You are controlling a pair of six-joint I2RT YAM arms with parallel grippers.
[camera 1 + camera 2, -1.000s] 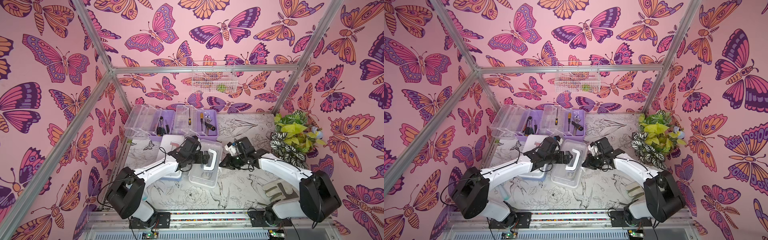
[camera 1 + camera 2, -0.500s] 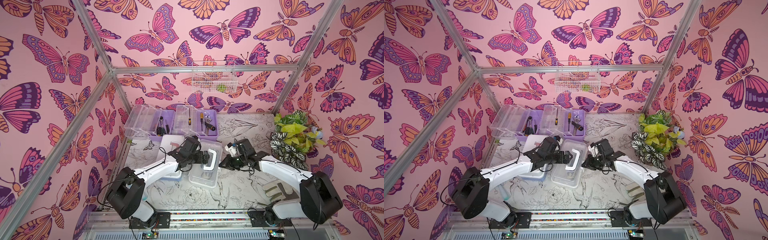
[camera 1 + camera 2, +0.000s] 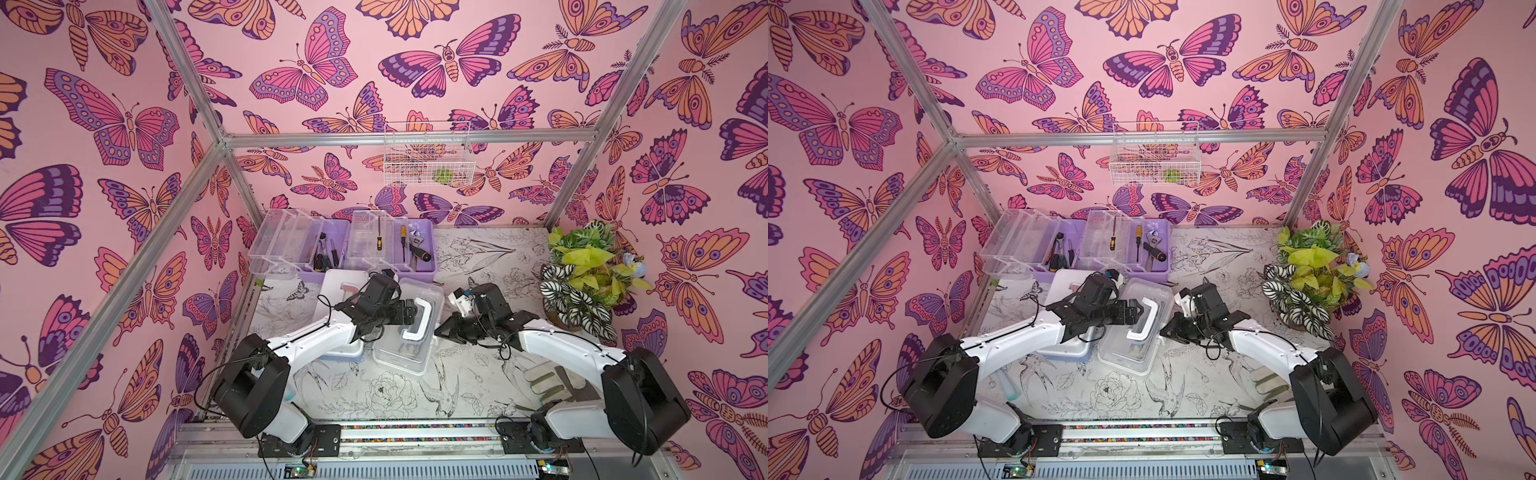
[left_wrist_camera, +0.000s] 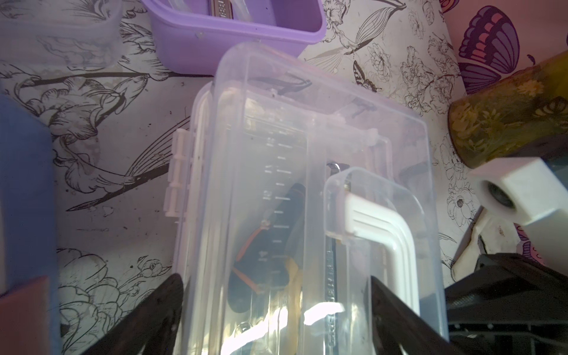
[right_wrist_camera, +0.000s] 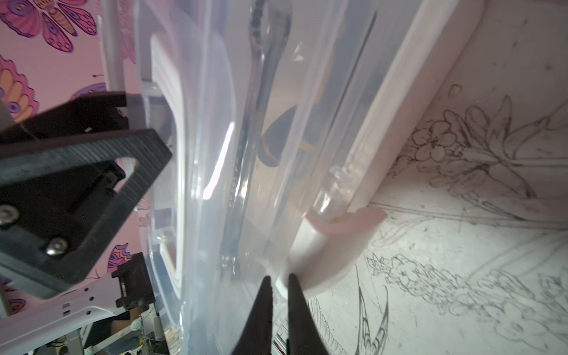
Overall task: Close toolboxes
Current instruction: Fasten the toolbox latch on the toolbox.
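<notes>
**A:** The white plastic toolbox with the clear lid [image 3: 415, 347] sits between the grippers. The left gripper [image 3: 411, 312] is spread wide over its handle, and the right gripper [image 3: 438, 332] is pinched nearly together at its side wall.

**B:** An uneven press could skid it into the open purple plastic toolbox [image 3: 417, 272] close beside them. The light-blue toolbox [image 3: 334, 291] crowds the left wrist.

Around clear-lidded box [image 3: 404, 356]: purple boxes [image 3: 428, 272] block 12 o'clock; blue box [image 3: 332, 291] at 9, narrow lane between. My left claw [image 3: 412, 312] hangs over its lid. My right claw [image 3: 438, 331] crowds 3; plant [image 3: 582, 266] farther, 2. Table [image 3: 374, 401] at 6 lies open.
</notes>
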